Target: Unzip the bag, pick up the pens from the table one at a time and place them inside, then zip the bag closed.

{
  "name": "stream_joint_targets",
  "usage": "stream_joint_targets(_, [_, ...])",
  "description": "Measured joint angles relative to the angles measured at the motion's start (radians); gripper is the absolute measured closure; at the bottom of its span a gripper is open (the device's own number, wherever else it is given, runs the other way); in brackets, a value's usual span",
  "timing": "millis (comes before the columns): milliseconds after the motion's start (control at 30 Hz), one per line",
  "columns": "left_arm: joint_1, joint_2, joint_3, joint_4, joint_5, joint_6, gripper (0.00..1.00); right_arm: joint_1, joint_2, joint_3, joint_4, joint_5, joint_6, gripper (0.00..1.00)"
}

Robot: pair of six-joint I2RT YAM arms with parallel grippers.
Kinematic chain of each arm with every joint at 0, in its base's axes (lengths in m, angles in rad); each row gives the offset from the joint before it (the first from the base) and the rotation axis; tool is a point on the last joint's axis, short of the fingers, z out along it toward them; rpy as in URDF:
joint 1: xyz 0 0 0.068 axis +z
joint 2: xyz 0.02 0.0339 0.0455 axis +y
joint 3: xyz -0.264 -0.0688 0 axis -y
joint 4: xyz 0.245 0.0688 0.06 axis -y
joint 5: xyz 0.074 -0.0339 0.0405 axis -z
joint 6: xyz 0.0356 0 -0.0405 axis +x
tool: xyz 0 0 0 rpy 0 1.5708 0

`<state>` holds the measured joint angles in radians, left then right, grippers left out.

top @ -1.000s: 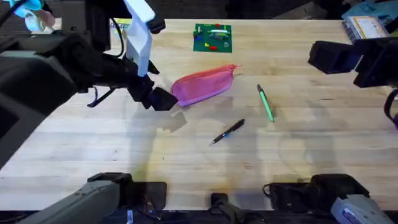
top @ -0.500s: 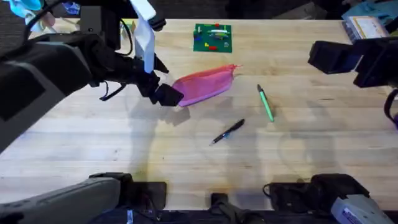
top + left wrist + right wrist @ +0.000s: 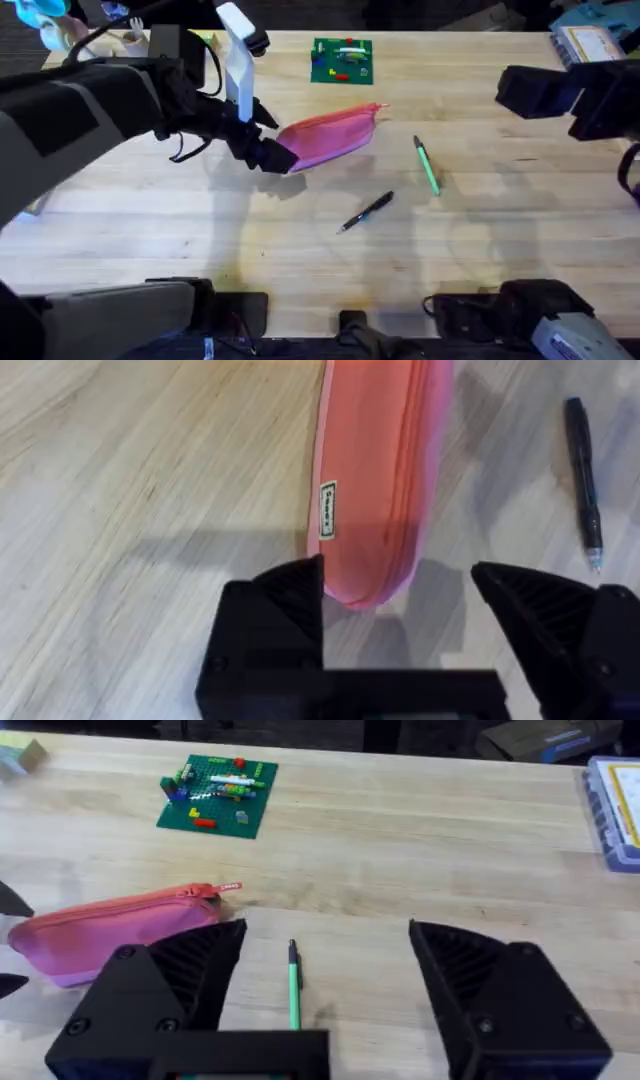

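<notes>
Straddling the pink pouch (image 3: 378, 480)'s near end, left claw (image 3: 398, 595) gapes open, empty. Pouch lies on counter (image 3: 480, 250); green pen (image 3: 427, 165) at its 4 o'clock, black pen (image 3: 366, 211) at 6. Right claw (image 3: 325, 970) open.

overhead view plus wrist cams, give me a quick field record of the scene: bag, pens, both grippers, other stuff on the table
bag: pink pouch lying on the table, zipper shut
green pen: on the table, beside the bag's pull end, apart from it
black pen: on the table, nearer the arm bases than the bag
left gripper: open, fingers straddling the bag's end away from the pull, not closed on it
right gripper: open, above the table with the green pen between its fingers in the right wrist view
other: green board with small parts at the far edge
</notes>
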<state>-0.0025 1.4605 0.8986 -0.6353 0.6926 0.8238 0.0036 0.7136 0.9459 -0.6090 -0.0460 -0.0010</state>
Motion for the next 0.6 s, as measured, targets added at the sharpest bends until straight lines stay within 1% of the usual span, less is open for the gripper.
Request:
stream_joint_targets(133, [0.000, 0.001, 0.000, 0.001, 0.001, 0.000, 0.146, 0.000, 0.000, 0.000, 0.000, 0.000, 0.000, 0.004])
stream_joint_targets(200, [0.000, 0.001, 0.000, 0.001, 0.003, 0.000, 0.211, 0.000, 0.000, 0.000, 0.000, 0.000, 0.000, 0.004])
stream_joint_targets(267, [0.000, 0.001, 0.000, 0.001, 0.003, -0.002, 0.363, 0.000, 0.000, 0.000, 0.000, 0.000, 0.000, 0.004])
stream_joint_targets(333, [0.000, 0.001, 0.000, 0.002, 0.003, -0.001, 0.577, 0.000, 0.000, 0.000, 0.000, 0.000, 0.000, 0.004])
stream_joint_targets(367, [0.000, 0.001, 0.000, 0.005, 0.001, 0.001, 0.713, 0.000, 0.000, 0.000, 0.000, 0.000, 0.000, 0.004])
stream_joint_targets(433, [0.000, 0.001, 0.000, 0.009, -0.003, 0.003, 0.904, 0.000, 0.000, 0.000, 0.000, 0.000, 0.000, 0.004])
stream_joint_targets(467, [0.000, 0.001, 0.000, 0.010, -0.004, 0.004, 0.942, 0.000, 0.000, 0.000, 0.000, 0.000, 0.000, 0.004])
stream_joint_targets(600, [0.000, 0.001, 0.000, 0.011, -0.004, 0.003, 0.956, 0.000, 0.000, 0.000, 0.000, 0.000, 0.000, 0.004])
